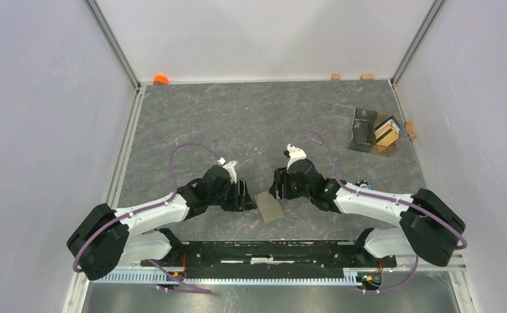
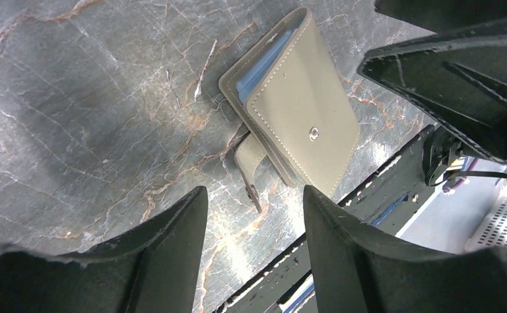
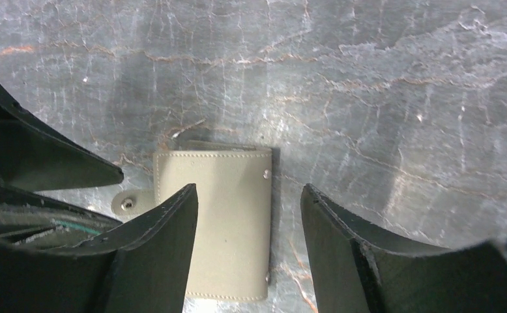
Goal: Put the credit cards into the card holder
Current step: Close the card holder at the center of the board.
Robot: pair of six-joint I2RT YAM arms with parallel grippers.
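The job has hardly begun. The cards [image 1: 386,134] sit far off in a clear box [image 1: 367,124] at the back right corner of the worktop [image 1: 238,117]. They look tan and gold, and no claw is near them.

The holder [image 1: 269,207] lies flat on the worktop close to the front, right between the two arms. It is folded over, but its tab [image 2: 247,164] hangs loose to one side, not snapped down. A bit of the pale blue inside [image 2: 264,62] peeks out along one edge. I see no card in it, though most of the inside is hidden.

So I think nearly all of the job is left to do. The holder must be opened, and each card must be fetched from the box and slid in.

Both arms are bent low and reach in toward the middle. Their claws face each other with the holder between them.

The left claw [image 2: 254,195] hangs low over the worktop beside the holder, on the tab side. Its fingers are apart and hold nothing.

The right claw [image 3: 249,190] hangs over the other side of the holder. From its own camera, the holder shows in the gap between its fingers. Those fingers are apart too, and they do not pinch the holder. I cannot tell if either claw touches it.
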